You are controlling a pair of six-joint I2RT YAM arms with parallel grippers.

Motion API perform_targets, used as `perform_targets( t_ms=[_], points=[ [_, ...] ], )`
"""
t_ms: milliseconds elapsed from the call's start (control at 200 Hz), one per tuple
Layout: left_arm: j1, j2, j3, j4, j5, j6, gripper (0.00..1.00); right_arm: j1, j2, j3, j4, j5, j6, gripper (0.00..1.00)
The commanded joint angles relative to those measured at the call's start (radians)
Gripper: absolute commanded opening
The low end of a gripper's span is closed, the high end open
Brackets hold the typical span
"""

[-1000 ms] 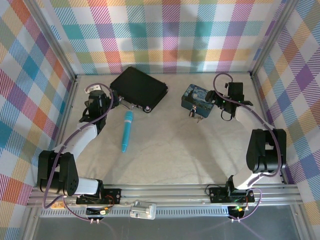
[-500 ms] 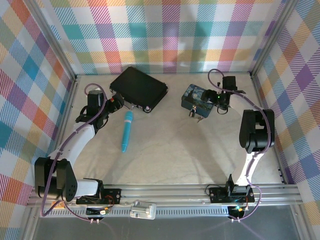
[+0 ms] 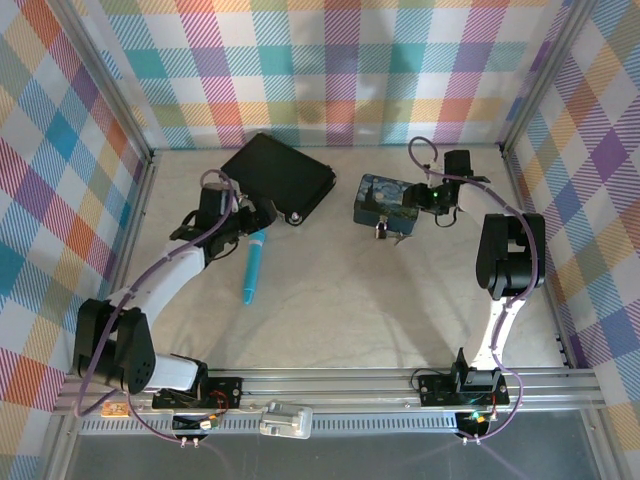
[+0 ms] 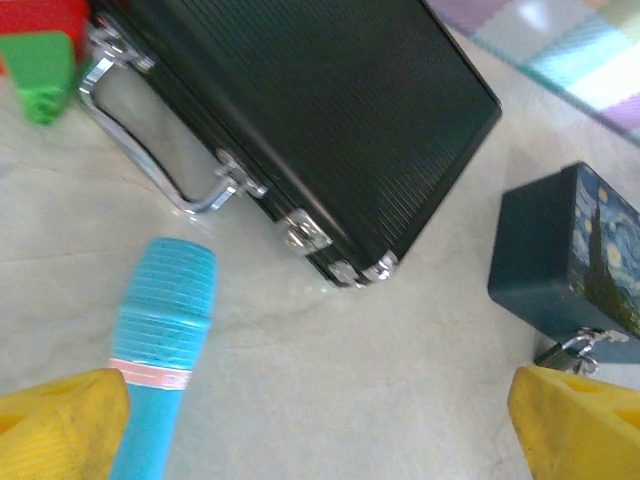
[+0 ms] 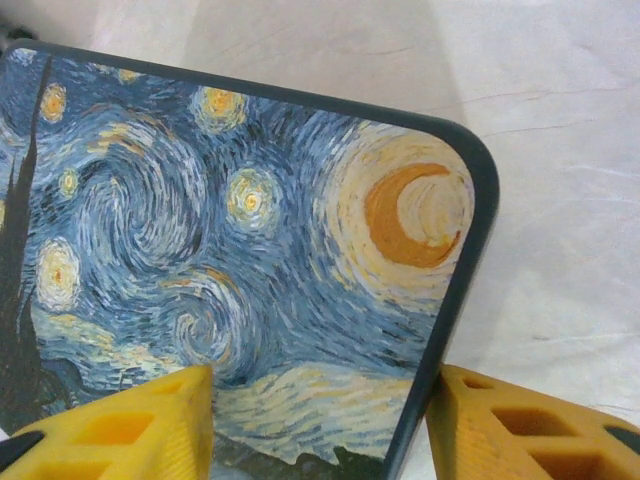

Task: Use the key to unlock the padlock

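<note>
The tiny padlock [image 3: 383, 229] hangs at the front of the starry-night tin [image 3: 381, 198]. In the left wrist view the padlock [image 4: 574, 349] shows as a silvery glint under the tin [image 4: 565, 250]. A small silvery bit [image 3: 399, 238] lies beside it; I cannot tell whether it is the key. My right gripper [image 3: 421, 196] sits at the tin's right end. Its yellow fingers [image 5: 530, 425] straddle a corner of the lid [image 5: 250, 230], one over the lid and one against the outer edge, still apart. My left gripper [image 3: 251, 216] is open over the blue stick's top end.
A black case [image 3: 278, 176] with silver latches lies at the back left, close to my left gripper. A light-blue pen-like stick [image 3: 253, 262] lies just below that gripper. Checked walls close in the table on three sides.
The left gripper has swung right, to the black case and the stick's top. The right gripper has moved onto the tin's end with its jaws narrowing, and the tin has shifted slightly left.
</note>
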Motion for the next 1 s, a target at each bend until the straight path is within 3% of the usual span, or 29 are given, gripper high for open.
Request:
perform_targets(
  t_ms=[0, 180, 445, 635, 780, 910, 995],
  points=[
    [-0.052, 0.057, 0.053, -0.029, 0.015, 0.013, 0.95, 0.049, 0.029, -0.017, -0.141, -0.037, -0.145, 0.52],
    [-0.134, 0.136, 0.109, -0.045, 0.034, 0.024, 0.95, 0.104, 0.053, -0.003, -0.224, -0.107, -0.258, 0.49],
    [-0.164, 0.152, 0.14, -0.024, 0.056, -0.012, 0.96, 0.225, 0.047, -0.024, -0.264, -0.074, -0.305, 0.48],
    [-0.164, 0.119, 0.142, -0.02, 0.034, -0.026, 0.96, 0.236, 0.003, 0.034, -0.265, -0.047, -0.198, 0.67],
    [-0.164, 0.079, 0.131, -0.025, -0.028, -0.055, 0.96, 0.233, -0.093, 0.042, -0.275, 0.027, -0.016, 0.75],
    [-0.164, 0.073, 0.157, -0.148, -0.221, -0.111, 0.96, 0.222, -0.17, 0.005, -0.305, 0.16, 0.076, 0.78],
    [-0.162, 0.071, 0.163, -0.171, -0.276, -0.116, 0.96, 0.206, -0.194, -0.013, -0.341, 0.242, 0.099, 0.77]
  ],
)
